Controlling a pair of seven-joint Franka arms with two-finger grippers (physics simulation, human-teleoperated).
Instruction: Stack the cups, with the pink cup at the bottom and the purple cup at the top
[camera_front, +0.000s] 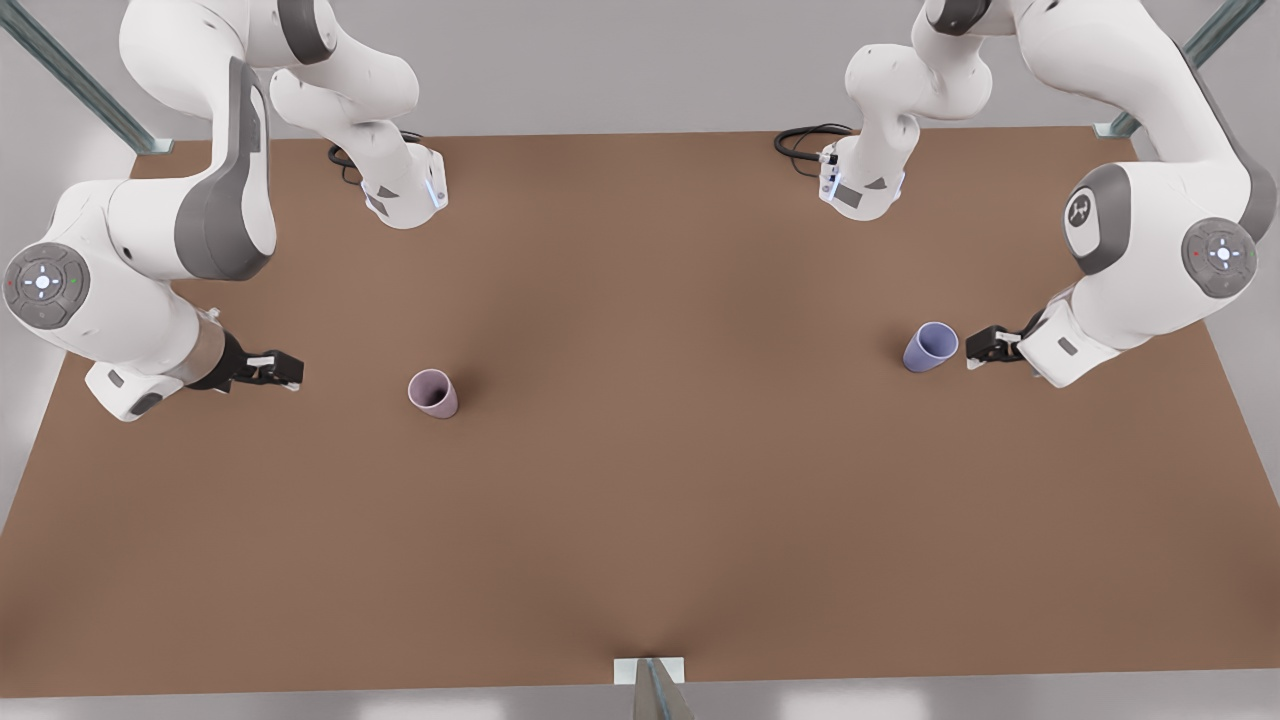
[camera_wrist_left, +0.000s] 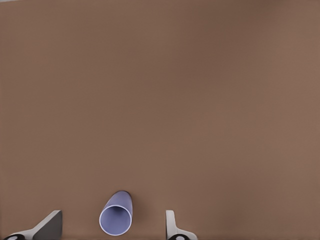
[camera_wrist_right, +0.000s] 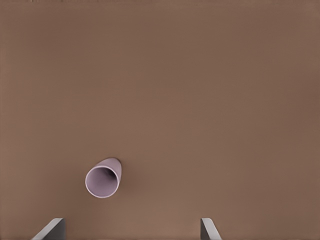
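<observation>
Both cups (camera_front: 433, 392) look smooth matt plastic; the brown table (camera_front: 640, 520) is matt.

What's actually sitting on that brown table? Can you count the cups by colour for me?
Pale pink-mauve tapered handleless cup: 1, standing upright toward the front view's left.
Bluish-lavender tapered handleless cup: 1, standing upright toward the front view's right.
Total: 2 cups, well apart on the brown table, not stacked.

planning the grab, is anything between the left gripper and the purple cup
Nothing visible. The left gripper is open beside the purple cup, with bare table between them.
</observation>
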